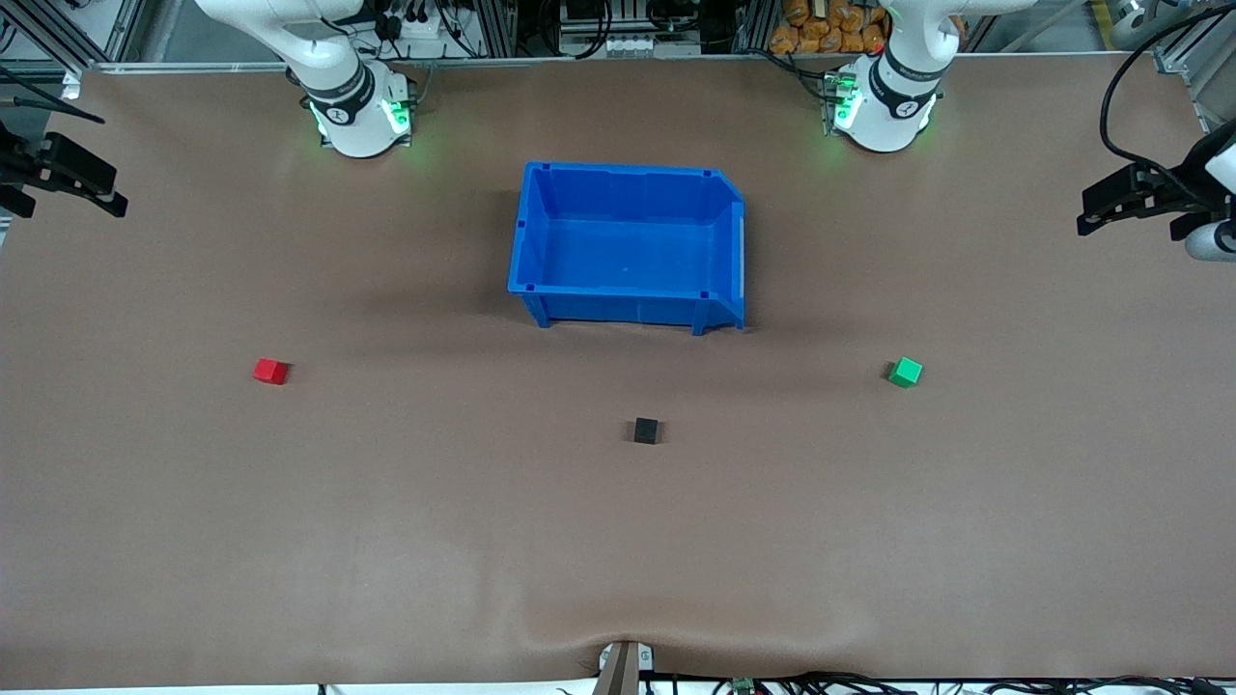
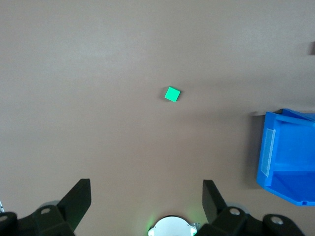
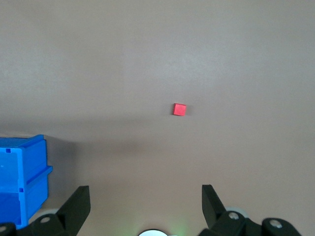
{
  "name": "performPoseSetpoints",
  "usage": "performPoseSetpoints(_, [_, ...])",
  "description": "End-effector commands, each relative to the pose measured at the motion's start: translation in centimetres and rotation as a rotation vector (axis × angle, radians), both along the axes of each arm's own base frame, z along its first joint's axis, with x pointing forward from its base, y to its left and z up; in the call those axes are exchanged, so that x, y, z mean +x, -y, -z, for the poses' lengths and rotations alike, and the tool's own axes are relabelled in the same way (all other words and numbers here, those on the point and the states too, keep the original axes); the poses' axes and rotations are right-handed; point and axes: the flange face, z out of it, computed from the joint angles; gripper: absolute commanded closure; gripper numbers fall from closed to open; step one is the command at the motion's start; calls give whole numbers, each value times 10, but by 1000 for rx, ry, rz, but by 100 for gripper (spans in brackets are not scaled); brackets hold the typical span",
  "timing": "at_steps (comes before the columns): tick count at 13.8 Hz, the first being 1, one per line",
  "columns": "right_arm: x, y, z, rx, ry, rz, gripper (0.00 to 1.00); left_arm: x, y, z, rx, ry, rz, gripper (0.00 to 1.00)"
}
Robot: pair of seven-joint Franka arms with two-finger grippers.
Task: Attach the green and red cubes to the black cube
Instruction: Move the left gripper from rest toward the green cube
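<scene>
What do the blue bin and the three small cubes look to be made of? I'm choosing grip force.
The blue bin looks like moulded hard plastic: glossy walls, ribbed corners, even colour. The red cube and green cube show flat, bright, uniform faces, likely plastic or painted wood; the pictures can't settle which. The black cube looks matte, without shine; its material is unclear.

From high across the bench (image 1: 618,541) we looked down and toward the two arm bases, taking in the whole surface. Our left wrist camera hung high over the left arm's end, facing straight down past its wide-spread claw (image 2: 146,199); the right wrist camera did likewise past its wide-spread claw (image 3: 145,199). Each wrist view shared a different edge of the blue bin (image 1: 628,241) and one cube, the green cube (image 2: 172,94) or the red cube (image 3: 179,109), with the front view.
</scene>
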Motion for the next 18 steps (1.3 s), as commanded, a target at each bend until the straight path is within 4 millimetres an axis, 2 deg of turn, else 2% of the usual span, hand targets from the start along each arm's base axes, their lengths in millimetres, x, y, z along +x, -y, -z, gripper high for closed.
performPoseSetpoints(1, [-9, 3, -2, 22, 6, -3, 0, 1, 0, -4, -15, -3, 2, 0])
performPoseSetpoints(6, [-9, 4, -2, 22, 5, 0, 0, 7, 8, 7, -5, -17, -6, 0])
performPoseSetpoints(9, [-10, 9, -2, 22, 5, 9, 0, 18, 10, 24, 1, -41, -42, 0])
performPoseSetpoints(18, [-8, 11, 0, 28, 2, 13, 0, 24, 9, 37, -4, -39, -42, 0])
